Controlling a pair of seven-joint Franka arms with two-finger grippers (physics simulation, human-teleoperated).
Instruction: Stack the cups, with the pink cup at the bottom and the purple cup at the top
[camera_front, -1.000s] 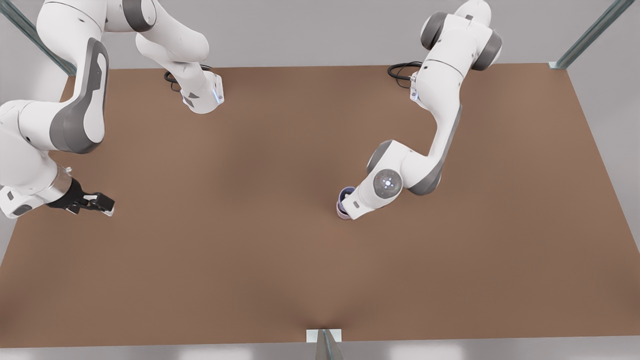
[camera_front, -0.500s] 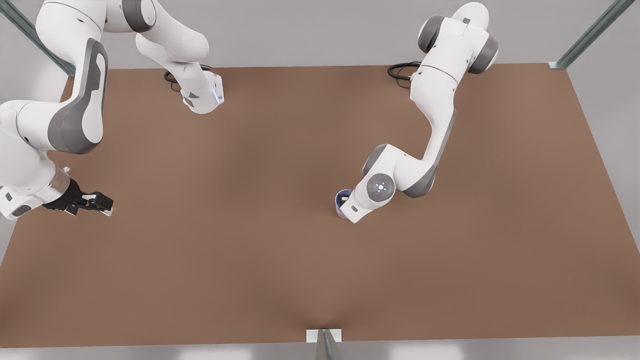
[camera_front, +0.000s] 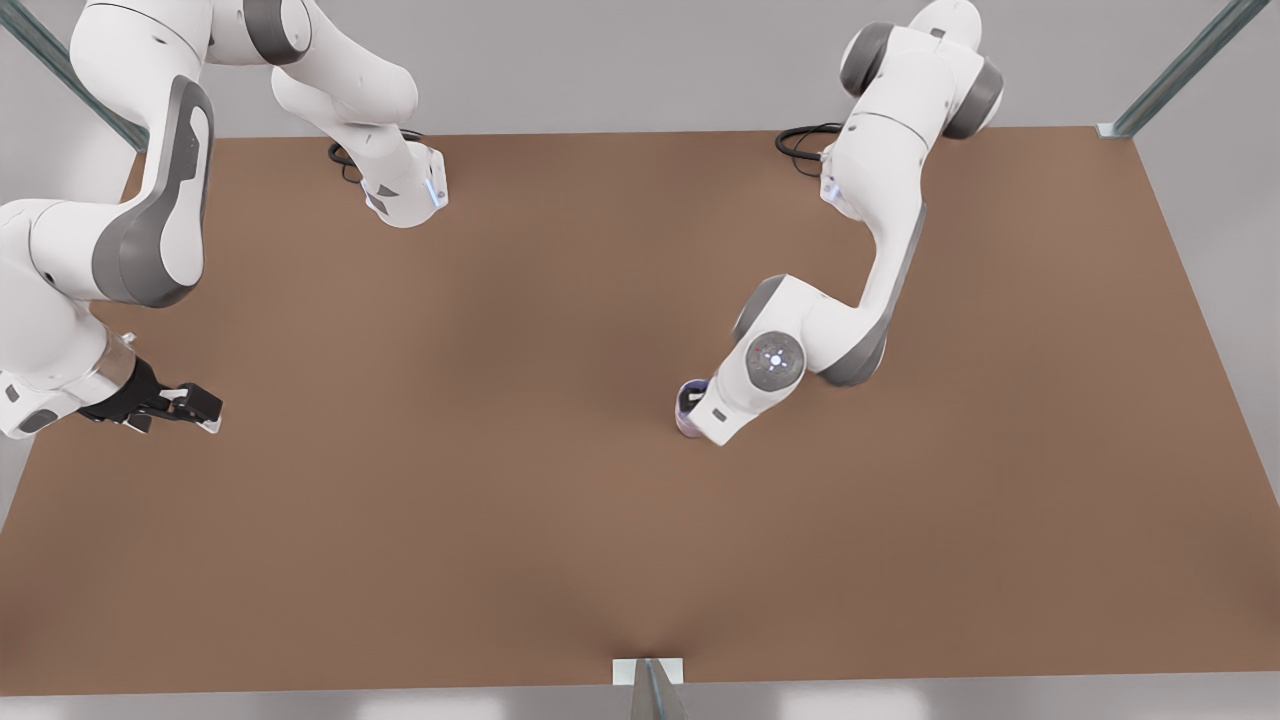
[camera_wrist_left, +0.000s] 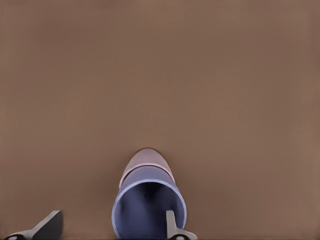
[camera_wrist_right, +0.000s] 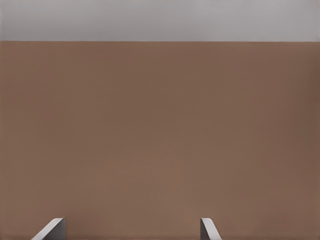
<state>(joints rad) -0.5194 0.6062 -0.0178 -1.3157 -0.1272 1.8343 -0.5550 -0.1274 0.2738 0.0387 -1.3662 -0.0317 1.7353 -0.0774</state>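
Purple cup nested in pink cup, one finger of released left claw inside its rim; right claw waits released, well apart over the surface.

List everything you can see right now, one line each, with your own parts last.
purple cup: 1, bluish purple, nested in the pink cup, near the table's middle.
pink cup: 1, pale pink, under the purple cup, standing on the table.
table: 1, brown, under everything.
cables: 2 black loops, at the arm bases along the far edge.
frame posts: grey metal, at the table's corners and near edge.
left gripper: 1, fingers open, one finger inside the purple cup's rim, the other outside.
right gripper: 1, fingers open, waiting over the table at the front view's left.
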